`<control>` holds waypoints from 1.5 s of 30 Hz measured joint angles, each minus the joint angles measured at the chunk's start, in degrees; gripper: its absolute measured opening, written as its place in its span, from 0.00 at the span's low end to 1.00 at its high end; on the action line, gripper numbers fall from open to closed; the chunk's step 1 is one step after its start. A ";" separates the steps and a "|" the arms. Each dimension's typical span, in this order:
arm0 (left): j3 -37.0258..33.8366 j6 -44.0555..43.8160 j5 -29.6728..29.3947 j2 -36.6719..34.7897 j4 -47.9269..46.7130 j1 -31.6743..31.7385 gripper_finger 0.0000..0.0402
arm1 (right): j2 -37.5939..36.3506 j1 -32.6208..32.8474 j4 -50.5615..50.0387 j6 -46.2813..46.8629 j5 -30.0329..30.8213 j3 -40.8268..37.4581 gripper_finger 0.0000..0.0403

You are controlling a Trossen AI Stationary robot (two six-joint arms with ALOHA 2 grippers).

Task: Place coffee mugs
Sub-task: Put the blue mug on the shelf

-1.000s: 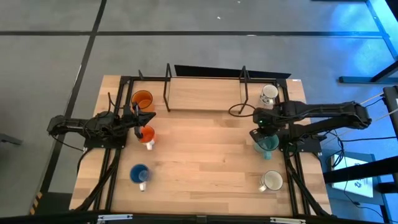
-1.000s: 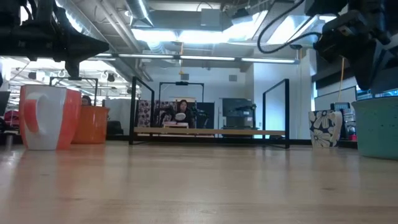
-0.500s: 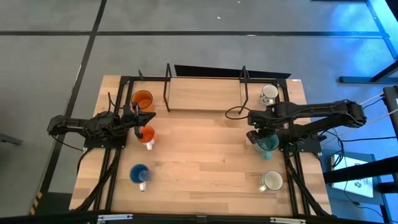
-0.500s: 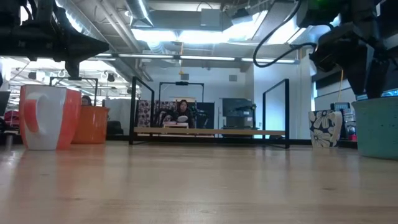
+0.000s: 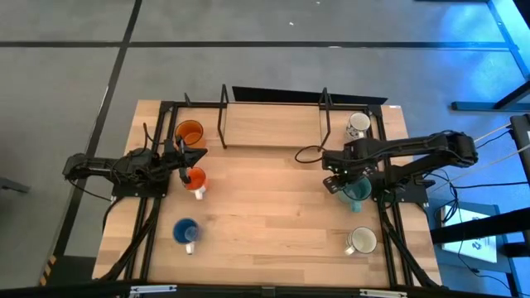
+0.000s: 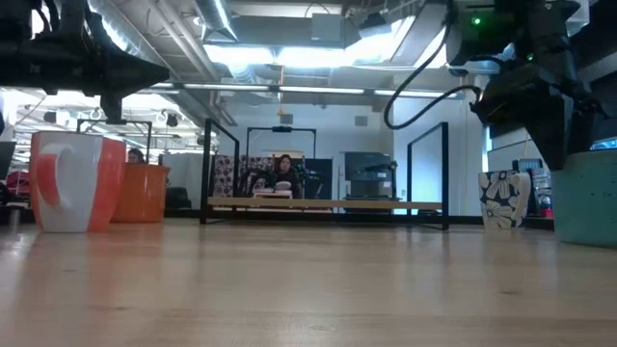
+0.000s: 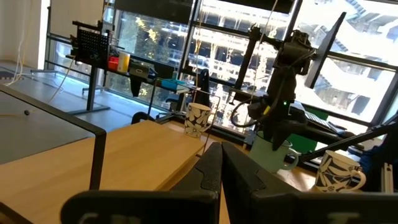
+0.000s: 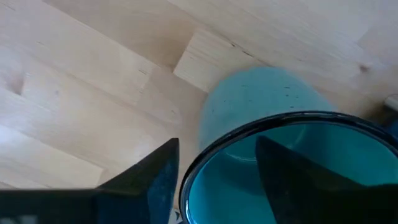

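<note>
The teal coffee mug [image 5: 358, 191] stands upright on its base at the table's right. My right gripper [image 5: 338, 177] hangs open just above its left rim. In the right wrist view one finger [image 8: 160, 175] is outside the wall and the other [image 8: 287, 169] over the hollow. My left gripper [image 5: 201, 155] is shut and hovers above the small orange-and-white mug [image 5: 196, 181]. A larger orange mug [image 5: 190, 132], a blue mug [image 5: 185, 232], a flowered white mug [image 5: 358, 125] and a cream mug [image 5: 362, 241] also stand on the table.
A black wire rack [image 5: 273, 106] with upright posts spans the table's far side between the orange and flowered mugs. The wooden middle of the table [image 5: 273, 199] lies bare between the two arms. Black frame rails run along both side edges.
My right gripper has moved slightly down over the teal mug. The mug stays upright where it stood.
</note>
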 joint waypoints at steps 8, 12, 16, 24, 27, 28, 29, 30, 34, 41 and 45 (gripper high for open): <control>0.00 0.00 -0.04 0.00 0.02 0.00 0.00 | 1.47 0.00 0.96 0.02 -0.07 0.00 0.25; 0.00 0.00 -0.15 -0.01 0.02 0.00 0.00 | 1.47 0.02 0.81 -0.11 -0.06 0.00 0.16; -0.01 0.00 -0.16 -0.01 0.01 0.00 0.00 | 1.45 0.02 0.72 -1.48 0.38 0.02 0.08; 0.00 0.00 -0.24 0.00 0.02 0.01 0.00 | 1.50 1.76 -0.13 -7.45 -0.32 1.77 0.05; 0.00 -0.04 -0.22 -0.02 0.02 0.00 0.00 | 1.45 4.26 5.24 -14.63 1.49 5.47 0.05; 0.00 -0.03 -0.24 -0.02 0.02 0.00 0.00 | 1.45 4.98 7.00 -17.73 2.57 6.33 0.04; 0.00 -0.02 -0.24 -0.01 0.03 0.01 0.00 | 1.46 5.68 8.81 -21.14 3.36 6.84 0.03; -0.01 -0.02 -0.36 0.00 0.03 0.00 0.00 | 1.54 6.28 10.67 -24.86 4.23 7.31 0.02; 0.00 -0.04 -0.68 0.00 0.04 0.00 0.00 | 1.67 7.26 20.06 -35.86 6.49 8.10 0.02; 0.00 -0.22 -0.70 -0.01 0.07 0.00 0.00 | 6.03 7.08 19.55 -39.93 6.00 7.93 0.01; 0.00 -0.22 -0.70 0.00 0.07 0.00 0.00 | 9.43 6.93 20.42 -39.33 5.63 9.85 0.01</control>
